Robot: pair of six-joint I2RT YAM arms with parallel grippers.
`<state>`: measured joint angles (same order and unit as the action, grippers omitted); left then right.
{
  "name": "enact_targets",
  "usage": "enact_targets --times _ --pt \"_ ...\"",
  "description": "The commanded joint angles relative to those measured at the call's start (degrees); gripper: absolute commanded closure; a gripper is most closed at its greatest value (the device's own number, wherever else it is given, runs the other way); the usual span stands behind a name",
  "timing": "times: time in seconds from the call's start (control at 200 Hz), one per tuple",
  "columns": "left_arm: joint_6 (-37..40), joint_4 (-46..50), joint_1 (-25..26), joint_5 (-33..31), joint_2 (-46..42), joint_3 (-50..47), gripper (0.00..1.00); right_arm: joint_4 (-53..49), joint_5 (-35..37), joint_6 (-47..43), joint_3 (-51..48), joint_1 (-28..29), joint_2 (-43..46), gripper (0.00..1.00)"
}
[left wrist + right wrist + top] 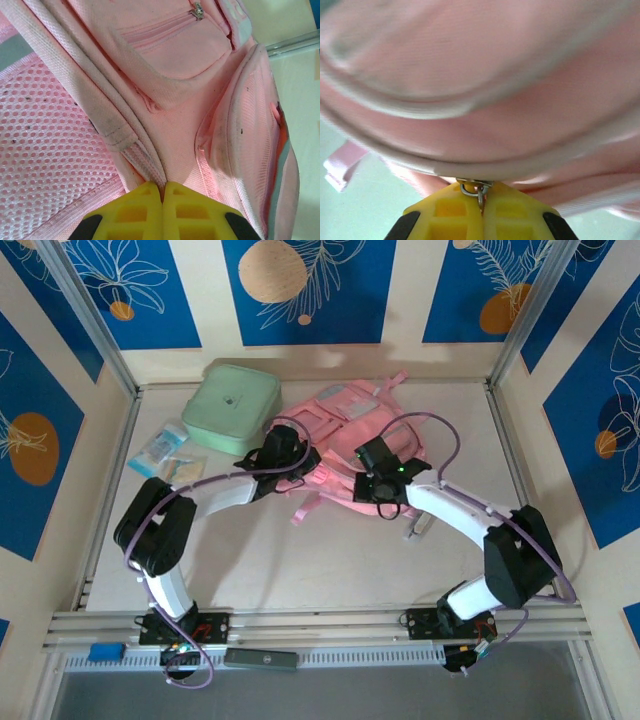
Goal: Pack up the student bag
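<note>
The student bag (345, 418) is a pink fabric backpack lying flat at the back middle of the table. My left gripper (297, 468) rests on its near left side. In the left wrist view the yellow fingers (135, 212) are shut, pinching a fold of the bag's pink fabric (165, 172) beside a mesh panel (45, 150). My right gripper (378, 492) sits at the bag's near right edge. In the right wrist view its yellow fingers (512, 212) are shut on a small metal zip pull (480, 191) that hangs from the bag (485, 90).
A mint green square zip case (232, 405) lies left of the bag. Two small packets (165, 448) lie by the left rail. A small white object (420, 527) lies under the right forearm. Metal frame rails edge the table.
</note>
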<state>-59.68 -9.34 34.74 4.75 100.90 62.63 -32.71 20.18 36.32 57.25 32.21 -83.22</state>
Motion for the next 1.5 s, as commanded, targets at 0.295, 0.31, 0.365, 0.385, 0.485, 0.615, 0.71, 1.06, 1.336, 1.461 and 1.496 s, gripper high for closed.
enact_targets --times 0.295,0.31,0.365,0.385,0.485,0.615,0.71,1.06,1.336,1.461,1.496 --pt "9.89 4.09 -6.4 7.96 7.71 12.95 1.0 -1.48 -4.47 -2.9 4.22 6.4 0.17 1.0" --pt "10.05 4.56 -6.65 8.28 7.95 13.44 1.0 -1.12 -5.3 -2.65 4.59 6.26 -0.29 1.0" --pt "10.65 4.61 -7.21 9.84 8.57 14.33 1.0 -0.41 -7.13 -1.55 6.13 5.85 -2.17 1.0" --pt "10.86 4.6 -7.43 10.14 8.65 14.44 1.0 -0.35 -7.27 -1.34 6.63 5.77 -2.77 1.0" --pt "10.53 5.15 -8.09 12.21 7.52 12.83 0.81 0.8 -7.0 -1.52 8.01 5.86 -4.63 1.0" --pt "2.78 -3.07 -7.88 14.18 2.12 3.55 0.58 0.26 -6.74 -1.66 8.84 5.51 -5.46 1.0" --pt "-2.94 -8.38 -6.27 13.03 -1.93 -2.41 0.53 0.04 -6.24 -1.32 8.42 5.62 -5.21 1.0" --pt "-19.26 -17.6 4.28 4.16 -0.97 -8.43 0.56 -0.21 -5.19 -0.49 7.25 5.96 -3.97 1.0" --pt "-25.17 -18.06 8.83 -3.16 -0.52 -11.02 0.6 0.43 -4.63 -0.52 7.24 5.94 -4.58 1.0" --pt "-26.69 -17.47 9.82 -5.5 -0.58 -11.98 0.61 0.67 -4.21 -0.46 7.3 6.05 -4.93 1.0" --pt "-27.08 -17.18 9.98 -5.82 -0.57 -12.09 0.62 0.71 -4.18 -0.38 7.3 6.0 -5.02 1.0"
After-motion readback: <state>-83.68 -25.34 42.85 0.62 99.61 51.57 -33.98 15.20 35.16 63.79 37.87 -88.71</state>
